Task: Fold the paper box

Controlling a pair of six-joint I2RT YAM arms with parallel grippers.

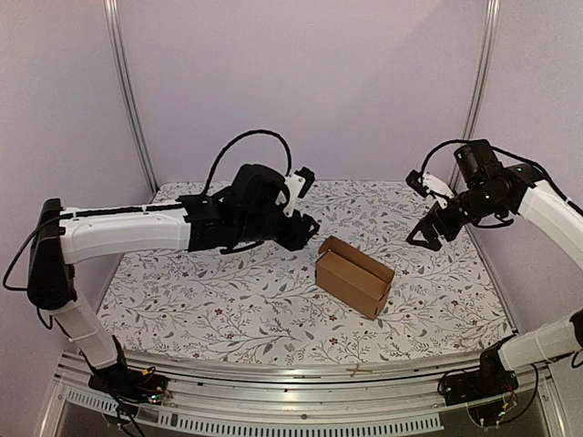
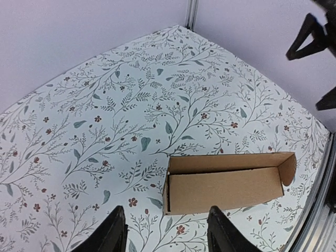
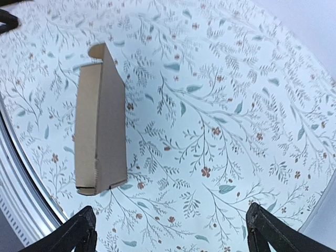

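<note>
Plain brown paper box (image 1: 355, 276) lies mid-bench, a bit right, on the floral-print bench (image 1: 228, 300). It is matte cardboard, a long rectangular trough with the top open, lid flap standing and a rounded end tab untucked. Beyond it the left gripper (image 1: 308, 202) hovers with jaws apart, empty. The right gripper (image 1: 419, 211) is the same, jaws wide. They probably flank the box to work both ends.
</note>
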